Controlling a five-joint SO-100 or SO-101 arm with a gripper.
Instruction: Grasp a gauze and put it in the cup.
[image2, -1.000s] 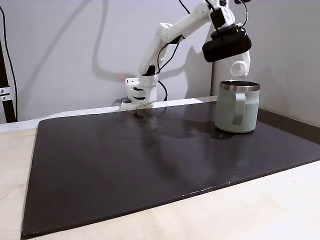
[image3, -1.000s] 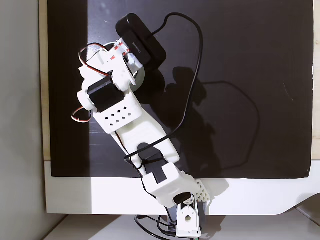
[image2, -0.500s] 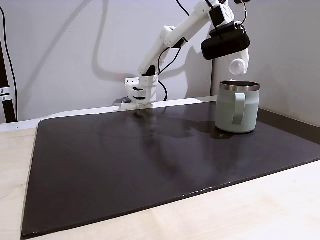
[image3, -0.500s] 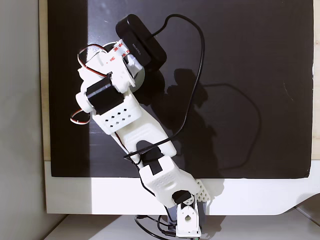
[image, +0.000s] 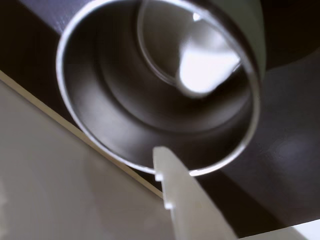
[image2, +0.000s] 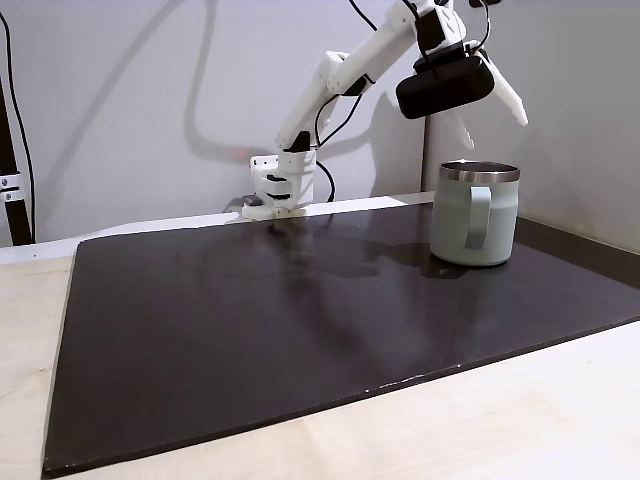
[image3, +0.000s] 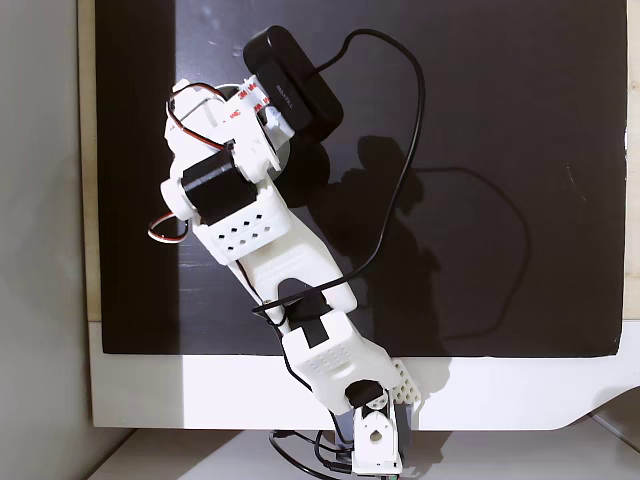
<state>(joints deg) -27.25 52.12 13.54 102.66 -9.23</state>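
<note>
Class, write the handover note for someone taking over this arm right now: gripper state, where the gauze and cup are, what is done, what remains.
Gripper: open, jaws spread, nothing between them, poised above the cup.
Cup: upright on the dark mat, near the mat's right side in a fixed view.
Gauze: a blurred white shape inside the cup in the wrist view, most likely the roll.
Done: the drop appears made.
Left: confirm the gauze lies in the cup, then pull the arm back.

Lighting: even, bright indoor. Soft arm shadows lay across the grey wall (image2: 150, 100) and matte black mat (image2: 300, 330). Wrist view blurred; glare inside the sage-green steel-rimmed mug (image: 205, 70).
</note>
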